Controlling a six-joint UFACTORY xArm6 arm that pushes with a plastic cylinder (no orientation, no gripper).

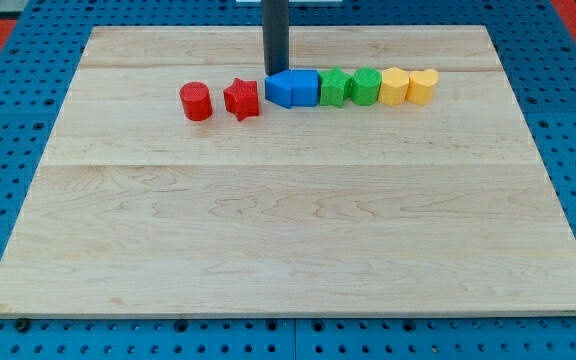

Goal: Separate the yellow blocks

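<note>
Two yellow blocks sit touching at the right end of a row near the view's top: a yellow hexagon-like block (394, 86) and a yellow heart-shaped block (422, 85) to its right. My tip (275, 72) stands just above the left blue block (279, 89), far to the left of the yellow pair. The rod rises straight up out of the view.
The row runs left to right: a red cylinder (196, 101), a red star (241, 98), two blue blocks with the second one (305, 88) touching the first, a green block (334, 87), another green block (366, 86). The wooden board (288, 220) lies on a blue pegboard.
</note>
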